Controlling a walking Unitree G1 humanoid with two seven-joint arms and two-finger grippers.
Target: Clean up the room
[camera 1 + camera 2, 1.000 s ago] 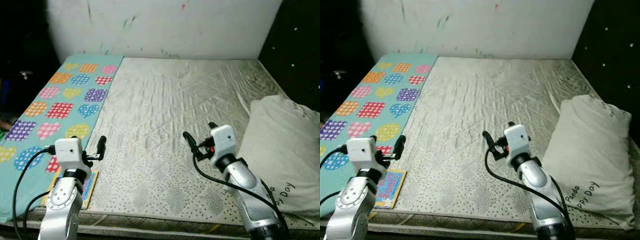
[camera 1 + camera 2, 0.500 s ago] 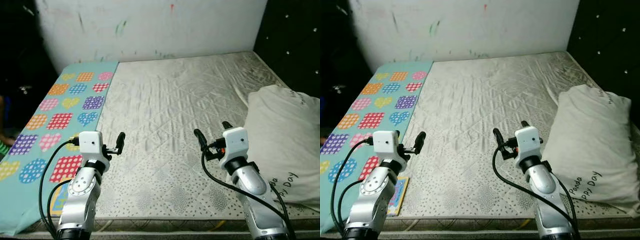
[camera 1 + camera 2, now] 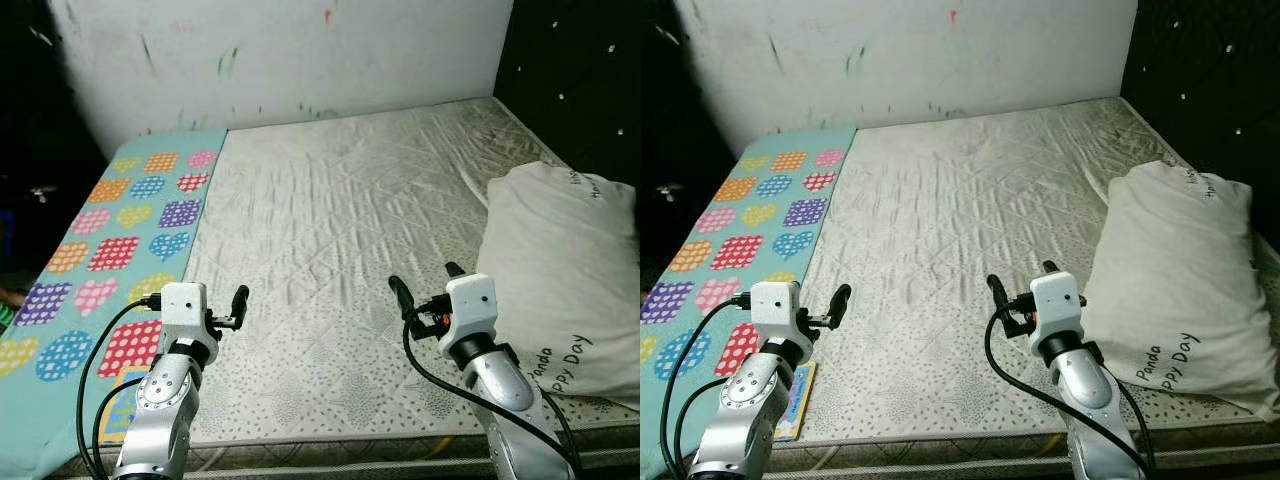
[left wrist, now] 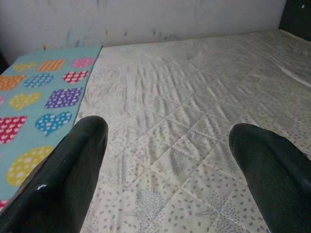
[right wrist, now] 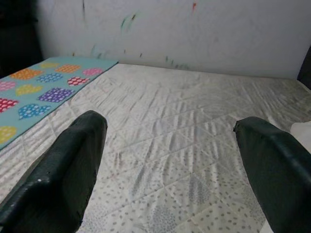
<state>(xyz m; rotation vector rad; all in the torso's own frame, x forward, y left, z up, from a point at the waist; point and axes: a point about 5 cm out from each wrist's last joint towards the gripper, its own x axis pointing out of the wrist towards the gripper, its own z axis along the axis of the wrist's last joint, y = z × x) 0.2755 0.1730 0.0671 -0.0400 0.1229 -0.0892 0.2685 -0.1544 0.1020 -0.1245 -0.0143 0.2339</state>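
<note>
The pillow [image 3: 565, 290] is lying at the right edge of the frame, on the bare mattress [image 3: 350, 230], and looks like the likeliest thing to tidy next. A mat with coloured hearts [image 3: 105, 240] is running along the left side of the frame, and a small colourful booklet [image 3: 795, 400] is resting at the lower left, partly under the left arm. The left end effector [image 3: 225, 310] is hovering over the mattress beside the mat, its fingers spread wide and gripping nothing. The right end effector [image 3: 425, 290] is hovering just beside the pillow, equally wide apart and empty. The robot appears to be approaching and choosing a target; nothing is grasped yet. The next move probably calls for swinging the right arm toward the pillow's near corner.
</note>
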